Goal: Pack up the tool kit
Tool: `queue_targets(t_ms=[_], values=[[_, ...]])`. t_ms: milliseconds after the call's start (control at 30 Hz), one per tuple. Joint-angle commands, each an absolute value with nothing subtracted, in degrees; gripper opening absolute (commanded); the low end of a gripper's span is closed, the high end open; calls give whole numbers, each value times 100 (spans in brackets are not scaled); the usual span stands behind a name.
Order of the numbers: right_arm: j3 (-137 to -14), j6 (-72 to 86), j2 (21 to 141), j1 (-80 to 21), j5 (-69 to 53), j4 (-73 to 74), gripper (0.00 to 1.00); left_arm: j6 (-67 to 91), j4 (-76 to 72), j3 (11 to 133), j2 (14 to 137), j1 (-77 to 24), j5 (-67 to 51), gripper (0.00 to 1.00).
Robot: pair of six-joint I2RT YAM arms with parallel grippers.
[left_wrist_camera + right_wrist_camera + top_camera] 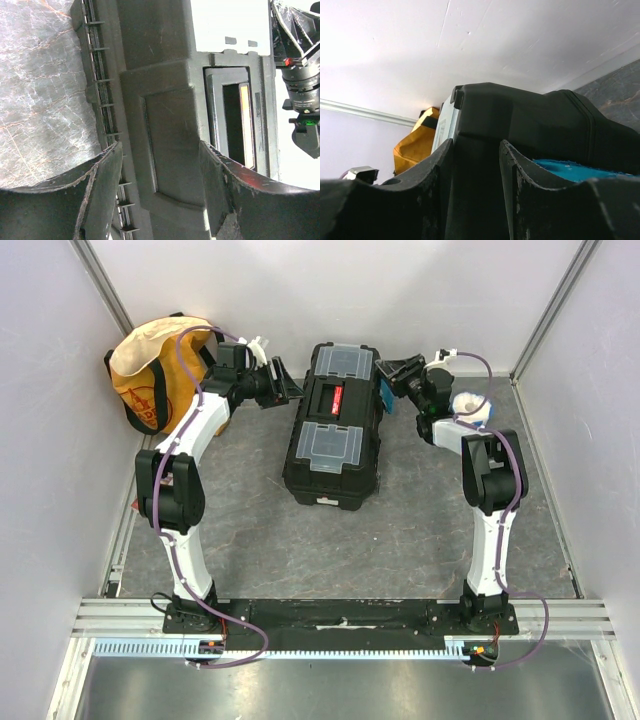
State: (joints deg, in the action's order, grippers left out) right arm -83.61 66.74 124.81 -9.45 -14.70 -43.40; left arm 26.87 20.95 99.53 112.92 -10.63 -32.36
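The tool kit is a black toolbox lying shut on the grey table, with two clear-lidded compartments and a red-marked handle on top. My left gripper is open at the box's far left side, close to its wall. In the left wrist view the gripper has its jaws spread, with the box's black side filling the space beyond them. My right gripper is open at the box's far right side by a blue object. In the right wrist view the gripper has the box's edge just past its jaws.
A yellow-orange fabric bag with black straps stands at the back left, behind my left arm; it also shows in the right wrist view. A white round object lies at the back right. White walls enclose the table on three sides.
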Motion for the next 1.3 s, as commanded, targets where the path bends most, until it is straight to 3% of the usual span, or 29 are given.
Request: queue_targets(t_ms=[0,233,333,433,600,900,1067,1267], values=[[-8568,5988,12034,-967,-1381,-3273,49,2364,2320,10274,11364,-1081,-3173,68],[-9868,4686,11611,-792,-1028,-943,69,2373,2514,10731,11268,-1081,-2778,75],[-9792,4475,11365,-695,-1002,-713,98,2347,2514,10889,11197,-1081,-2637,83],[-9887,3992,11189,-686,-1211,-195,98,2303,2487,10942,11189,-1081,-2855,89],[-9616,3736,10829,-773,-1942,482,98,2250,2514,10785,11276,-1090,-3216,90],[-8377,3481,9914,-1388,-2082,765,98,1951,2549,10363,11233,-1371,-3489,91],[-8148,3480,9914,-1740,-2214,826,88,2039,2645,10187,11276,-1424,-3463,89],[-7841,3419,9739,-1942,-2478,1054,78,2004,3032,9924,11180,-1494,-3647,77]])
